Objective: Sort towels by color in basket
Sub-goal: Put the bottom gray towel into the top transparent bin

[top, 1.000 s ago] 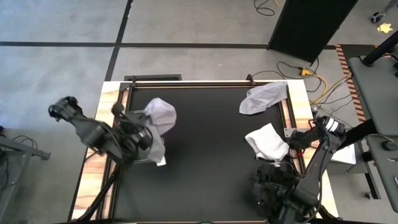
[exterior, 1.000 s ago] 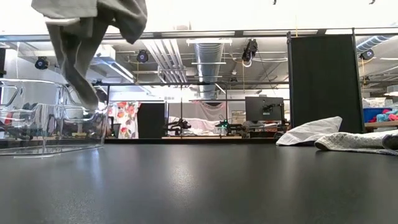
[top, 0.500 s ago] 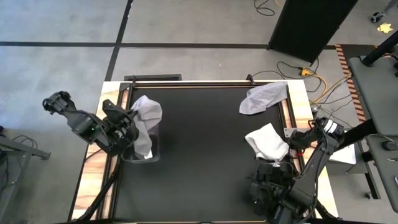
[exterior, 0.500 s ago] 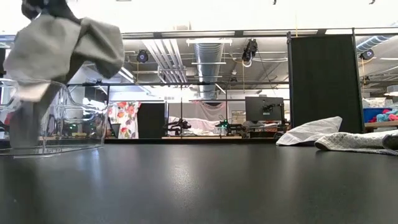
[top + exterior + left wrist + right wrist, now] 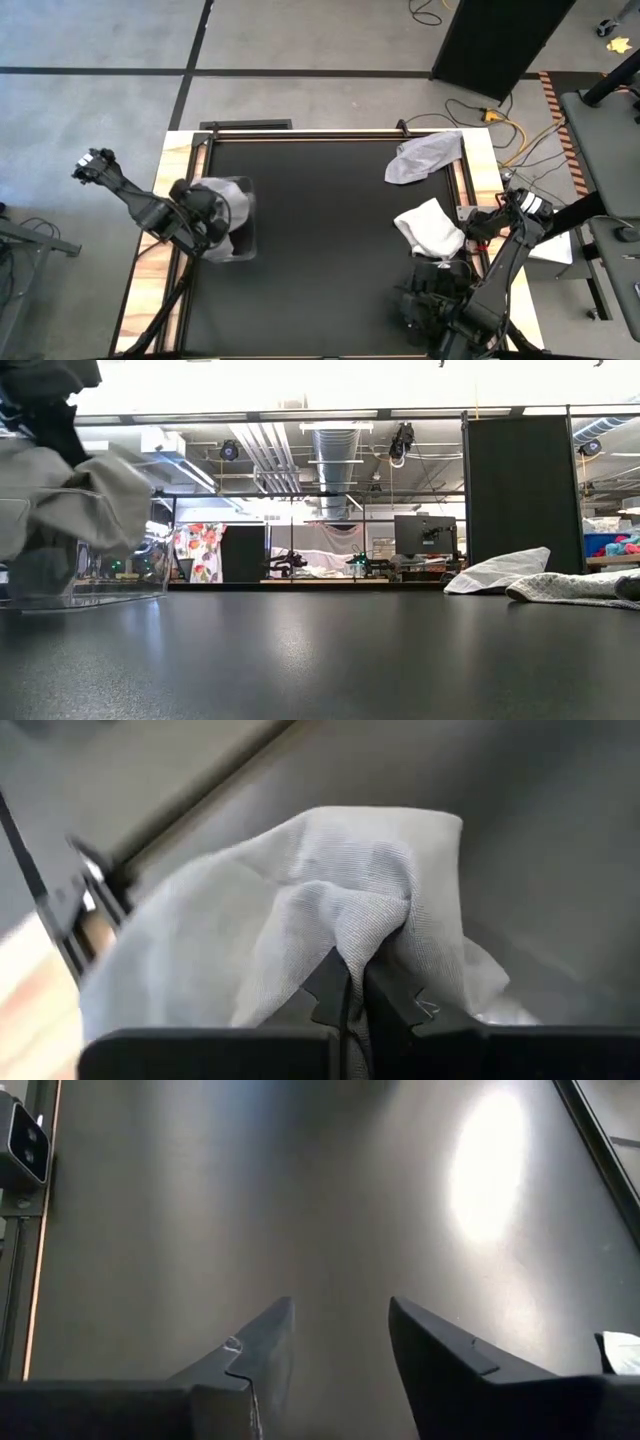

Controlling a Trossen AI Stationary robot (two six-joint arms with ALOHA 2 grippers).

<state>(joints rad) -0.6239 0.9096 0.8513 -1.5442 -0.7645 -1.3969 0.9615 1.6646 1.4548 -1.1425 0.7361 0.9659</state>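
Observation:
My left gripper (image 5: 212,212) is over the clear basket (image 5: 247,250) at the table's left edge, shut on a light grey towel (image 5: 232,205) that is bunched inside the basket (image 5: 130,575). In the left wrist view the towel (image 5: 300,910) billows ahead of the shut fingers. A grey towel (image 5: 425,157) lies at the far right corner, partly over the table's rim. A white towel (image 5: 432,226) lies flat at the right edge. My right gripper (image 5: 335,1340) is open over bare table near the near right corner (image 5: 440,305). My left gripper pinches a gathered fold of the light grey towel (image 5: 375,935) between its two fingers, several layers bunched at the pinch. It comes from above, slanting down into the basket. The towel spreads slack below and ahead of the fingers, within the basket walls.
The table top is black with a wooden rim (image 5: 170,160). The clear basket stands at the left edge. Cables and a dark panel (image 5: 500,40) lie on the floor beyond the far right corner. Open black surface (image 5: 330,230) spans the middle.
My left gripper has carried the light grey towel toward the table's left edge and down into the clear basket, staying shut on it. The towel hung high over the basket's right side a second ago; now it is bunched low inside the walls.

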